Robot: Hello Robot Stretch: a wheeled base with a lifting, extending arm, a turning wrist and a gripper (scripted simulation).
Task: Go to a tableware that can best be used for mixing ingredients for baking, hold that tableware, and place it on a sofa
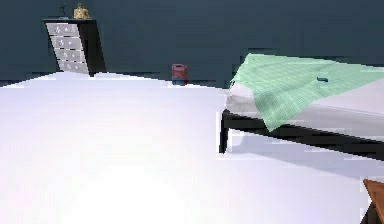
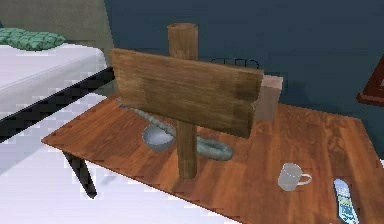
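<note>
A grey bowl sits on a brown wooden table in the arm side view, partly hidden behind an upright wooden post that carries a wide wooden board. A flat grey-green thing lies just right of the post's foot. Near the table's front right stands a white mug.
A remote control lies at the table's right end and a brown box stands behind the board. A bed with a green blanket fills the forward view's right. A dark dresser and a small red thing stand by the far wall.
</note>
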